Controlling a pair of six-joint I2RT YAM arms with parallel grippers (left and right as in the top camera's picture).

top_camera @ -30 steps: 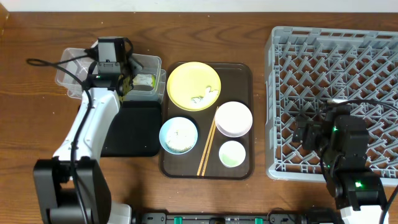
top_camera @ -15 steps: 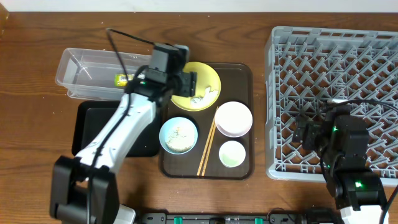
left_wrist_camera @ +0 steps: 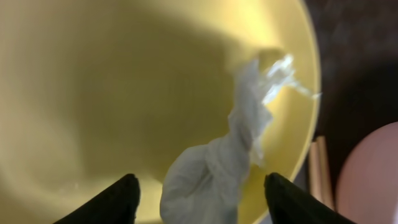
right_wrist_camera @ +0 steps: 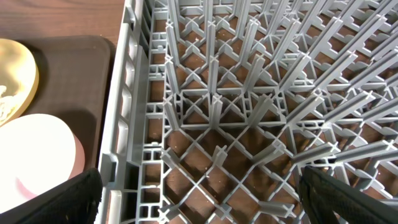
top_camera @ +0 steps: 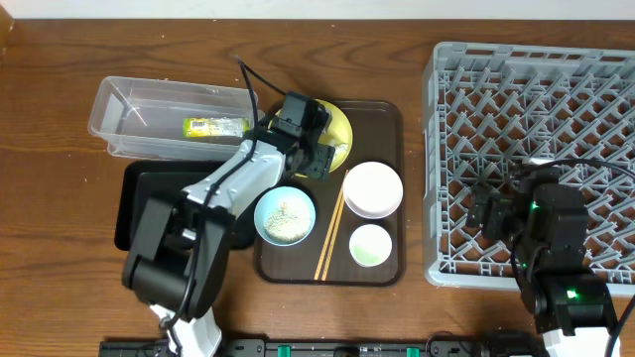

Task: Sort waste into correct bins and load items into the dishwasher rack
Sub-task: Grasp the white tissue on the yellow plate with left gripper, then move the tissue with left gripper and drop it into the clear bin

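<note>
White crumpled paper (left_wrist_camera: 214, 168) lies between the fingers of the left gripper (left_wrist_camera: 202, 202). The fingers are spread wide and grasp nothing, and neither fingertip (left_wrist_camera: 121, 199) is seen touching the paper. The lower, thicker end of the wad sits nearest the fingers, and a thin ragged tail runs away from them toward the rim of the yellow plate (left_wrist_camera: 93, 93).

Step in hand is judged to be picking this paper off the plate.
- The descent is best made straight down until the tips are just above the plate surface.
- The close is best centred on the thick end, since the tail is likely to tear or slip.
- Scraping the plate is to be avoided, as it may slide on the brown serving tray (top_camera: 382, 114).

Outside the finger on the right of the wrist view, the chopsticks (left_wrist_camera: 317, 162) and the white bowl (left_wrist_camera: 373, 180) lie near. A sideways drift that way is to be avoided.

Further out, the snack wrapper (top_camera: 213, 126) lies in the clear tub (top_camera: 119, 104), with the black tray (top_camera: 149, 193) beside it.

The right gripper (right_wrist_camera: 199, 199) hangs open and empty over the dishwasher rack (right_wrist_camera: 249, 124).
</note>
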